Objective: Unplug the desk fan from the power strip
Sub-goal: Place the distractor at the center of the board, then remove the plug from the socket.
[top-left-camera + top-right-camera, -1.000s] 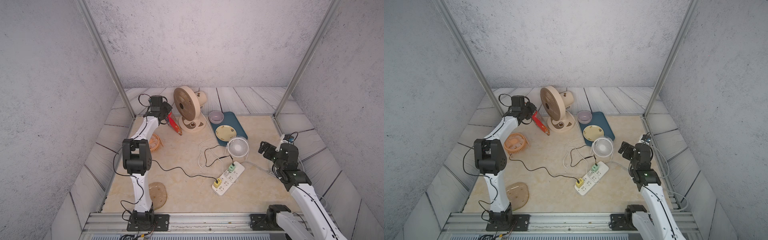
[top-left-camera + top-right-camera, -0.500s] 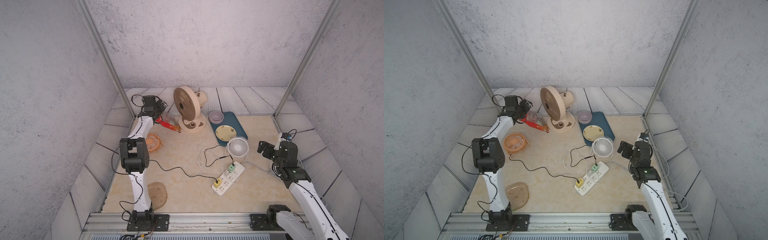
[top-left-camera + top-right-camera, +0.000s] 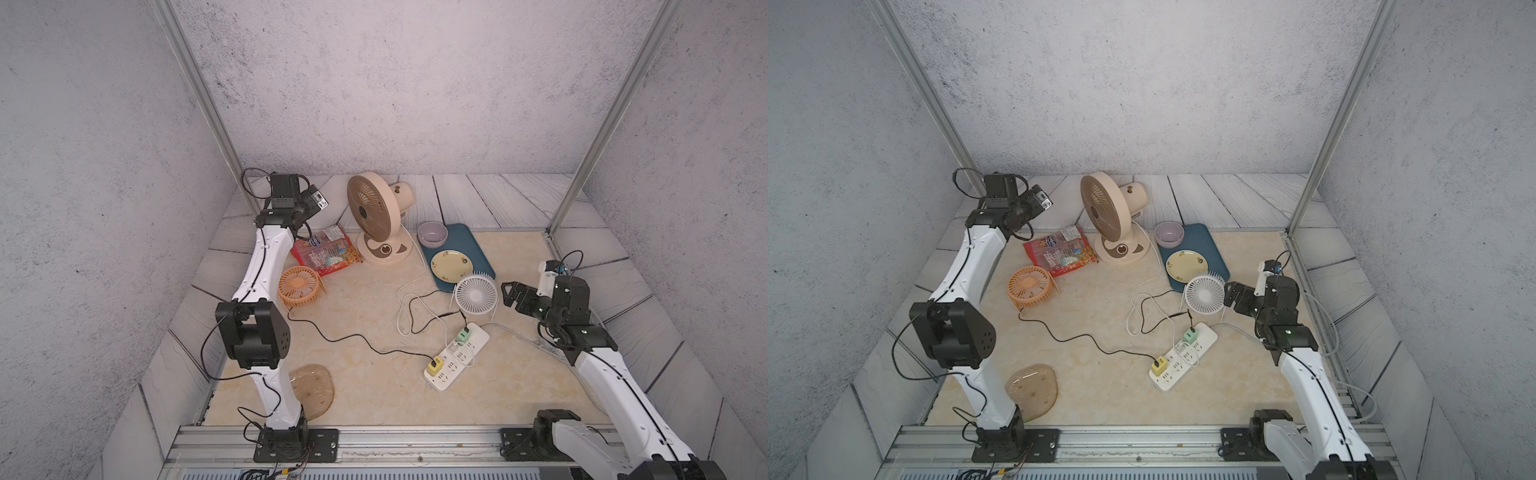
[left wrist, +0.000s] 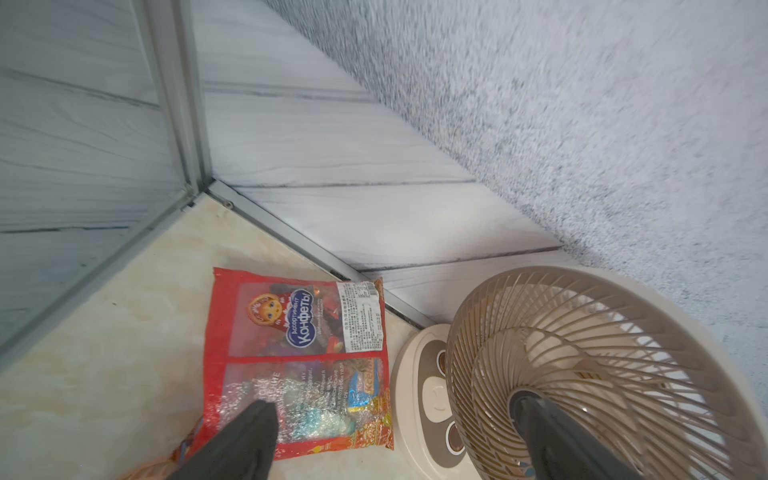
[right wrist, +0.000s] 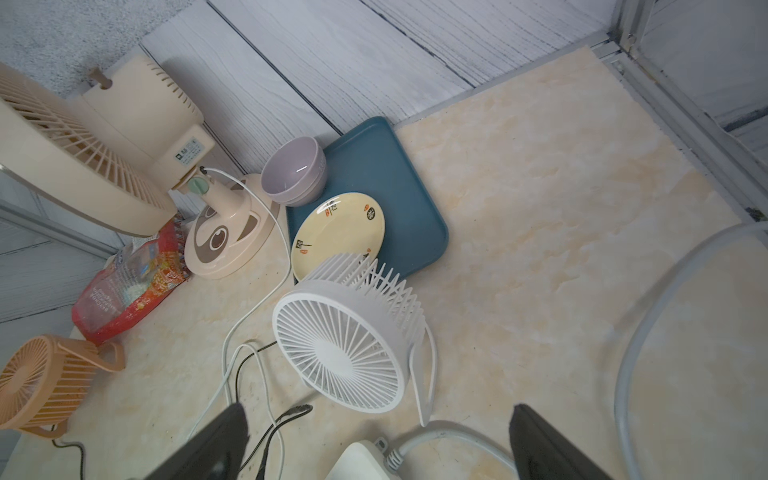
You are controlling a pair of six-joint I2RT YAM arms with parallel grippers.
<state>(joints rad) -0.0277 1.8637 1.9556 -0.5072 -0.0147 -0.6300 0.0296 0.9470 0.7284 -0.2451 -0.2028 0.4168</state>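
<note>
1. Power strip (image 3: 446, 371), the long flat white plastic bar with rounded ends, lies slantwise on the marble-patterned tabletop (image 3: 353, 395) towards the front, nearer my right arm. A mint-green plug (image 3: 462, 335) sits at its far end and a yellow plug (image 3: 433, 365) towards its near end.
2. I take the desk fan (image 3: 372, 208) to be the tall beige plastic pedestal fan at the back. Its thin white cable (image 5: 288, 249) loops forward to the strip's middle. Its plug there is too small for me to make out.
3. My right end effector (image 3: 506, 294) hovers released and empty, just beside the small round white fan (image 3: 476, 294) and near the strip's far end. My left end effector (image 4: 392, 405) is also spread wide and holds nothing. It hangs over the red plastic snack bag (image 4: 299, 353) beside the beige fan.
4. The step in hand, as I judge it, is lifting the left end effector away from the snack bag it has just let go. I would trace the white cable to its socket first, so that I do not pull a coloured plug by mistake.
5. I would set the fingers across the plug body, not the cable, and pull straight out of the socket.
6. The strip looks light and may lift with the plug, so I would press its near end down with the left end effector. I would also keep clear of the small white fan.
</note>
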